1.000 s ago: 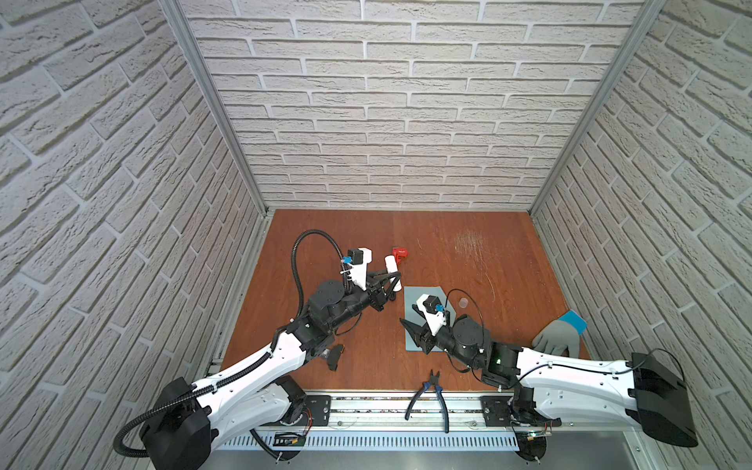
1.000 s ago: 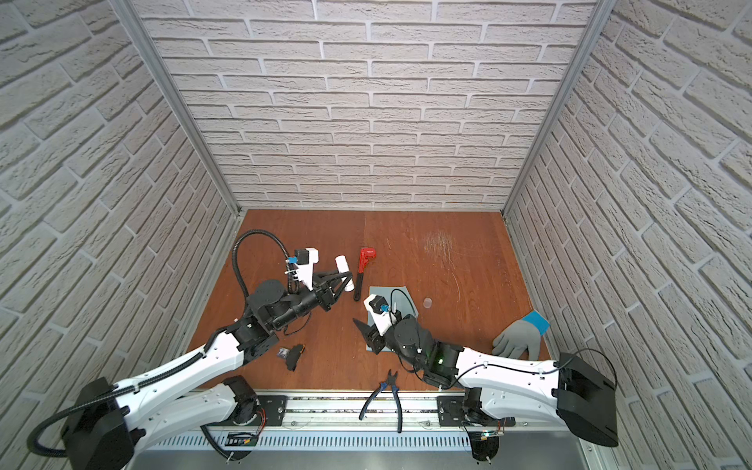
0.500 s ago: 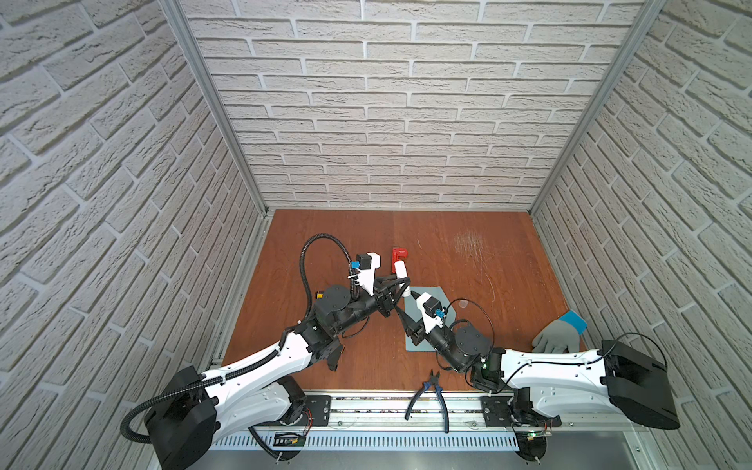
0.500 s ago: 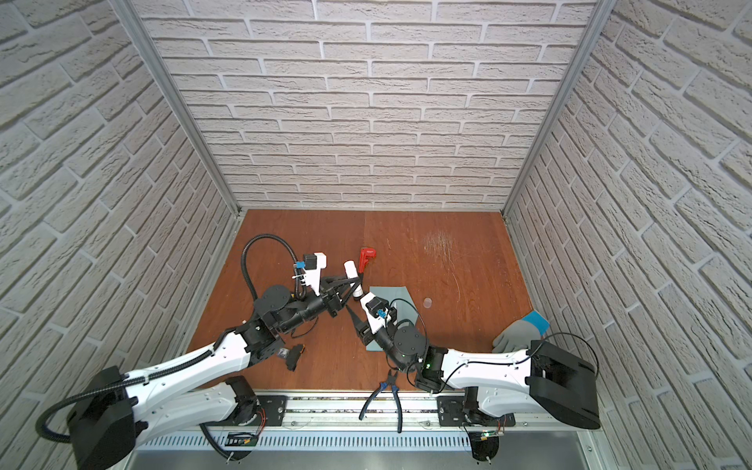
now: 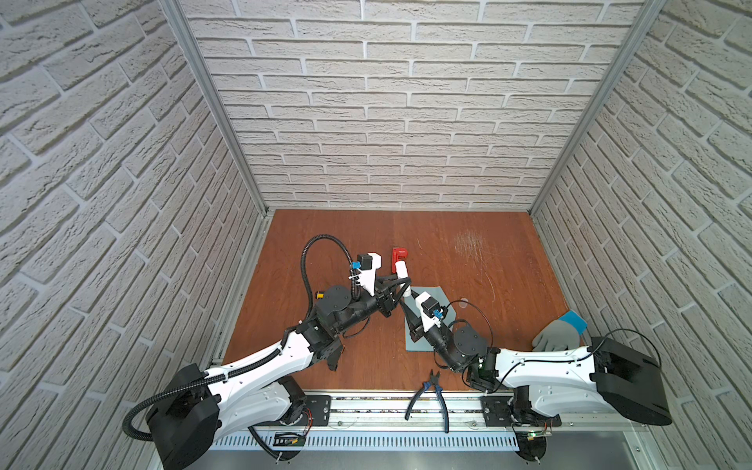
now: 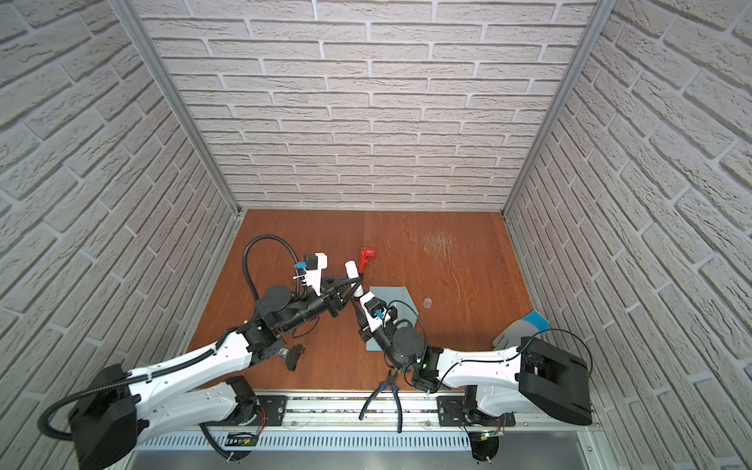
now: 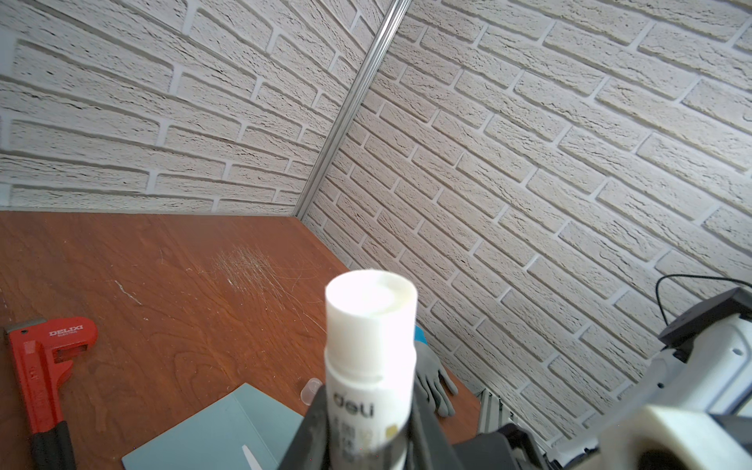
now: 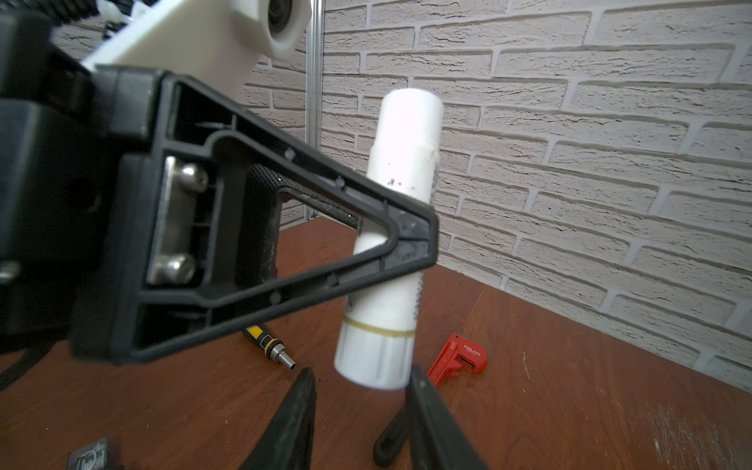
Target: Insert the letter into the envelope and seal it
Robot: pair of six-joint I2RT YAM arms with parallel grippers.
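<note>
Round glue stick: L pincer, gripping.

Glue stick "deli"; wrench apparently "DELIXI"

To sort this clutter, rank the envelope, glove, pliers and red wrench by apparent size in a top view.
1. envelope: largest, though partly covered.
2. glove and pliers: too alike to rank; the pliers look longer, the glove broader.
3. red wrench: smallest, partly hidden.
</note>
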